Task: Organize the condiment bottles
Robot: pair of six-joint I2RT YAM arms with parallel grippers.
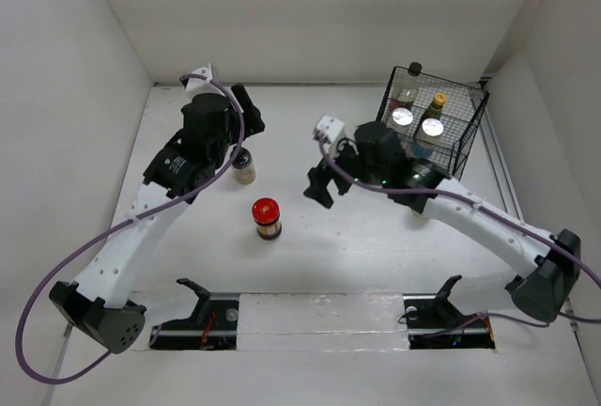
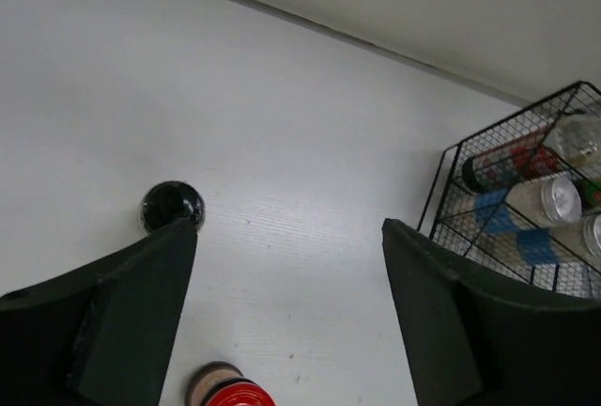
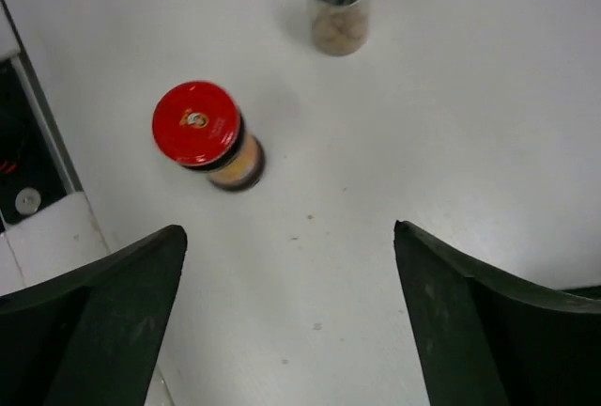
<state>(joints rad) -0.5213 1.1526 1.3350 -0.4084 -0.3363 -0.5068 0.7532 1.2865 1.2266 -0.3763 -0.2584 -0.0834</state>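
Note:
A red-lidded dark jar [image 1: 267, 218] stands upright in the middle of the table; it also shows in the right wrist view [image 3: 199, 129] and at the bottom edge of the left wrist view [image 2: 230, 392]. A pale dark-capped bottle [image 1: 244, 167] stands behind and left of it, also seen in the two wrist views [image 2: 172, 207] [image 3: 338, 2]. My left gripper [image 1: 248, 117] is open and empty, hovering just behind that bottle [image 2: 286, 229]. My right gripper [image 1: 324, 173] is open and empty, to the right of the jar [image 3: 288, 229]. Two silver-lidded blue-labelled bottles [image 1: 402, 116] [image 1: 432, 127] sit in the rack.
The black wire rack [image 1: 470, 133] stands at the back right; it also shows in the left wrist view [image 2: 451, 199]. It also holds a tall black-capped bottle [image 1: 413, 70] and a small sauce bottle [image 1: 437, 101]. White walls close in the table on three sides.

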